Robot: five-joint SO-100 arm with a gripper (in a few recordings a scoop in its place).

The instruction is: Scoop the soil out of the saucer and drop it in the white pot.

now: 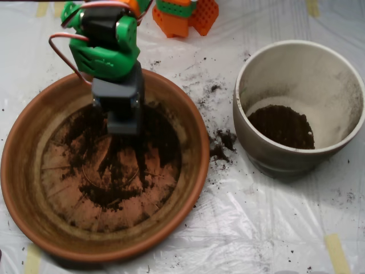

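A: How does the soil look?
B: Dark and crumbly, spread thin over the ridged base of the terracotta saucer at the left of the frame. A second dark heap lies in the bottom of the white pot at the right, and loose crumbs lie on the plastic-covered worktop between them.
A: And the arm?
B: The green arm comes from the upper left. The grey scoop points down into the upper part of the saucer, over the soil. If the jaws are wide or narrow, I cannot tell
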